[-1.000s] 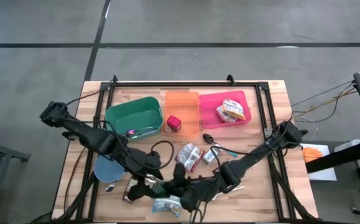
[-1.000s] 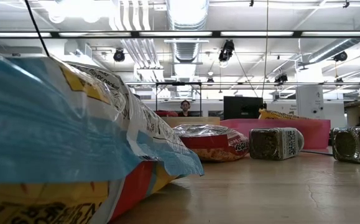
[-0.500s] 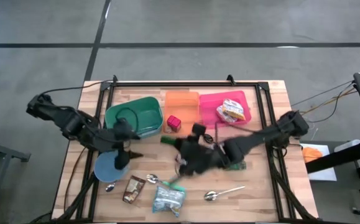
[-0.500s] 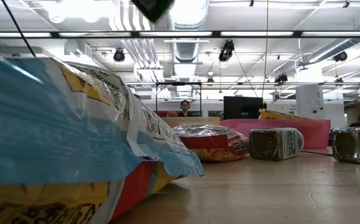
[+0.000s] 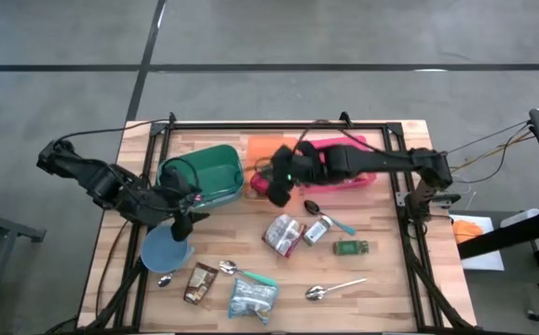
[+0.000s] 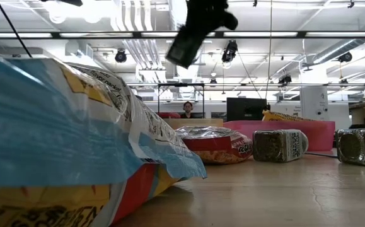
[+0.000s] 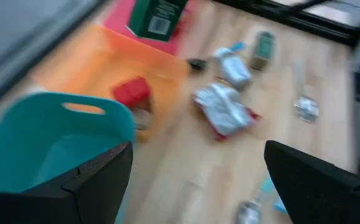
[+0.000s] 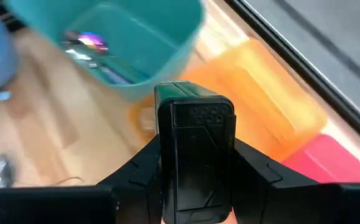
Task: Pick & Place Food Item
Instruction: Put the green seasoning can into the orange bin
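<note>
My right gripper (image 5: 281, 181) hangs over the orange bin (image 5: 274, 154), shut on a dark green box (image 8: 195, 149). The left wrist view shows that box (image 7: 158, 15) high above the bins. A red item (image 7: 132, 92) lies in the orange bin. The teal bin (image 5: 201, 172) stands to its left and the pink bin (image 5: 348, 149), with a snack bag (image 5: 345, 166) inside, to its right. My left gripper (image 5: 185, 221) is open, with nothing between its fingers, between the teal bin and a blue bowl (image 5: 165, 251). My right gripper pinches the dark green box by its two opposite long sides (image 8: 165, 168) between its two fingers. The fingers slant down from the table's right side. The box is lifted clear of table and bins, its end sticking out past the fingertips.
On the wood lie a silver-red snack bag (image 5: 284, 233), a small can (image 5: 316, 229), a little green pack (image 5: 351, 247), spoons (image 5: 330, 291), a brown bar (image 5: 197, 282) and a blue-white bag (image 5: 252, 298). A black frame (image 5: 278, 126) rims the table.
My right gripper has carried the green box from the table's near edge toward the far edge, over the orange bin, rolling as it went. My left gripper has drawn back from the near middle toward the table's left, beside the teal bin, staying open.
</note>
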Motion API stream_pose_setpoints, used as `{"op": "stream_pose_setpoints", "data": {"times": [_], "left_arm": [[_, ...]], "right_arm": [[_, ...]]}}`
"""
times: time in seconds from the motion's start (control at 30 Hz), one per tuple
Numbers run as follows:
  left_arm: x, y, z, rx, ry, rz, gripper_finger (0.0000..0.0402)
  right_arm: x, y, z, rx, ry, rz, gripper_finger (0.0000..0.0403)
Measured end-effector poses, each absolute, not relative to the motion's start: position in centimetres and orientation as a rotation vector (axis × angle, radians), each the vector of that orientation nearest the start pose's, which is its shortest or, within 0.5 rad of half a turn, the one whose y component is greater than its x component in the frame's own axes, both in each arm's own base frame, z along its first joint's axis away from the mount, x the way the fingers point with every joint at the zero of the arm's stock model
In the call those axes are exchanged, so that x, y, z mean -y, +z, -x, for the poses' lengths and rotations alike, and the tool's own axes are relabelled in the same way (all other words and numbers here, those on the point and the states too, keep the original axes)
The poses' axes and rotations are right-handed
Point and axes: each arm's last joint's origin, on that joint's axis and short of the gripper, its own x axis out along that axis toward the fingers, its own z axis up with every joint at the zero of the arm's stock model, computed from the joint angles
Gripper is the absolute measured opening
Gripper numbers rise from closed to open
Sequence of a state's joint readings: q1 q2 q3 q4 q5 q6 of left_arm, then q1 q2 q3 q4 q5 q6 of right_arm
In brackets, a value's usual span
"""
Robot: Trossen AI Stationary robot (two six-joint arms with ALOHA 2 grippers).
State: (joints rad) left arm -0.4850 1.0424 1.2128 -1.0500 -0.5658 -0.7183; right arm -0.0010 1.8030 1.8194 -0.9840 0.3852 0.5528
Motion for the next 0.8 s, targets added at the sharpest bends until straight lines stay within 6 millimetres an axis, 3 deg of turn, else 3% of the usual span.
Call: {"op": "stream_pose_setpoints", "data": {"times": [0.13, 0.33, 0.5, 0.8], "left_arm": [[6.6, 35.4, -16.4, -0.641, 0.423, 0.199, 0.0363], [5.9, 36.0, -15.3, -0.596, 0.416, 0.216, 0.0363], [5.4, 35.6, -14.4, -0.593, 0.414, 0.22, 0.0363], [5.1, 35.9, -13.7, -0.564, 0.391, 0.254, 0.0363]], "right_arm": [[3.9, 33.6, -37.3, -0.871, -0.692, -0.4, 0.0122], [6.3, 32.2, -36.9, -0.896, -0.758, -0.519, 0.0122], [7.6, 31.5, -36.5, -0.891, -0.819, -0.604, 0.0122], [8.4, 30.5, -37.2, -0.92, -0.78, -0.659, 0.0122]]}}
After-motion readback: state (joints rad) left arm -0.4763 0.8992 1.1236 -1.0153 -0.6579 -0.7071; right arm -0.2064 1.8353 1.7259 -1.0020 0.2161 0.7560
